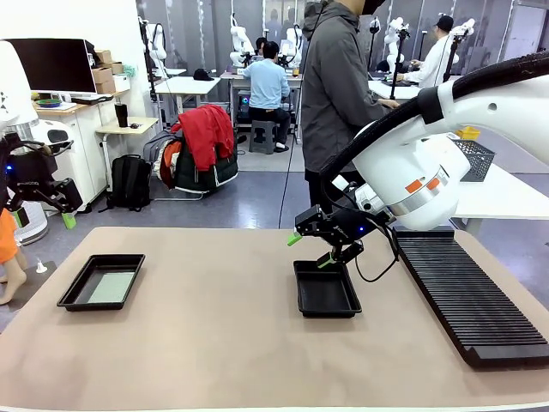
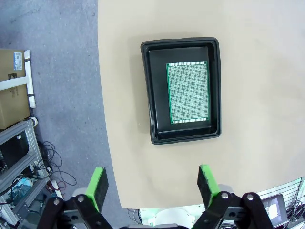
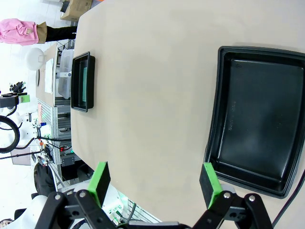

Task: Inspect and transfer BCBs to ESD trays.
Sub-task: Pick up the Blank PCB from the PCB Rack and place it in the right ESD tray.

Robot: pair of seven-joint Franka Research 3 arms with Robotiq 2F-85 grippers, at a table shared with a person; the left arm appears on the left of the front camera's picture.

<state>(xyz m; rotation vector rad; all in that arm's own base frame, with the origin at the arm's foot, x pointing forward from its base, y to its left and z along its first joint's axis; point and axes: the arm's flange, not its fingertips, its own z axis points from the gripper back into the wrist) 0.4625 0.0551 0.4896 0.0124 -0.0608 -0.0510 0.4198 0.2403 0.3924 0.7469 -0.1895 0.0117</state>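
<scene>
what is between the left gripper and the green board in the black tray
Nothing visible. The left gripper hangs open over the edge of the tan table. The pale green perforated rectangular board lies flat and uncovered in the shallow black plastic tray, and the wrist view shows bare tabletop between gripper and tray.

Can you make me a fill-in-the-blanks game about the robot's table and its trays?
1. The left tray holds one flat board whose colour is ___.
2. The middle tray, near the right end effector, is ___ inside.
3. The left end effector and the right end effector both have their jaws ___.
4. The long ribbed rack on the table is coloured ___.

Missing words: green, empty, open, black.
</scene>
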